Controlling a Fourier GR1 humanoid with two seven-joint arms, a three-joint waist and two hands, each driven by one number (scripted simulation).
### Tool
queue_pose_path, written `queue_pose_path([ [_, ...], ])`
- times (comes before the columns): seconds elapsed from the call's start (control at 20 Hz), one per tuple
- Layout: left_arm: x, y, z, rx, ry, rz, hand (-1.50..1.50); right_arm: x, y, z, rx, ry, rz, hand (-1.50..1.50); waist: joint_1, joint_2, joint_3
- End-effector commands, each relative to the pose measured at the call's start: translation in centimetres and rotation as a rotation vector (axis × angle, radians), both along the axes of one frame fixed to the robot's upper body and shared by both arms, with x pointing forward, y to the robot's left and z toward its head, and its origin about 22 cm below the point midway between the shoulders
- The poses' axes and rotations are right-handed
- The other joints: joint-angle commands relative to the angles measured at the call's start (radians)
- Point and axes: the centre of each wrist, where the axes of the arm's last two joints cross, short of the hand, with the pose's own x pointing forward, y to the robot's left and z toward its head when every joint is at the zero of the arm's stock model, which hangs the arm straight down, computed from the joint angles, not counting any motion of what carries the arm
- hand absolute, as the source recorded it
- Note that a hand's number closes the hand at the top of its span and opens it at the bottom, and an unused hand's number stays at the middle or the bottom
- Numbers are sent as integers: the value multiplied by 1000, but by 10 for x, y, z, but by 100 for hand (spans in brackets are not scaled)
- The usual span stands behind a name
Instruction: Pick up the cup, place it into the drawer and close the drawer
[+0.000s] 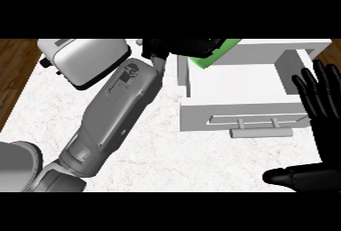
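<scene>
Two hands in the head cam rn. Left hand is way up at the far edge of the table, fingers curled round the green cup, w/ the grey forearm stretched diagonally across the marble. Cup is at the far left corner of the open drawer, over the rim there. The hand hides most of it, so tbh I can't tell if it's touching the drawer floor or hanging above it. Drawer's pulled out toward me, bar handle on the front. Right hand is at the right edge, wide open, fingers straight up, just beside the drawer's right wall, holding nothing. Toaster is top left, next to the forearm.
</scene>
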Motion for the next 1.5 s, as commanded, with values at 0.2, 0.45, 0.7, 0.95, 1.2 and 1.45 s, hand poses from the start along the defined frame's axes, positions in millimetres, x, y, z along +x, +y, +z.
queue_pose_path([
  [0.2,9,-22,-2,58,72,11,150,7,14,2,6,-18,6,-150,-12,3,0],
  [0.45,12,-24,-19,123,82,10,150,1,13,-1,-6,-15,34,-150,-37,9,0],
  [0.7,14,-26,-25,174,58,31,150,5,3,-3,8,-21,58,-150,-61,16,1],
  [0.95,12,-32,-28,286,75,60,150,13,19,-8,-11,-18,86,-150,-67,17,1],
  [1.2,8,-25,-55,368,83,75,-150,20,18,1,26,-44,103,-150,-89,26,2],
  [1.45,5,-33,-42,248,67,69,-150,15,15,4,27,-47,115,-150,-97,26,2],
])
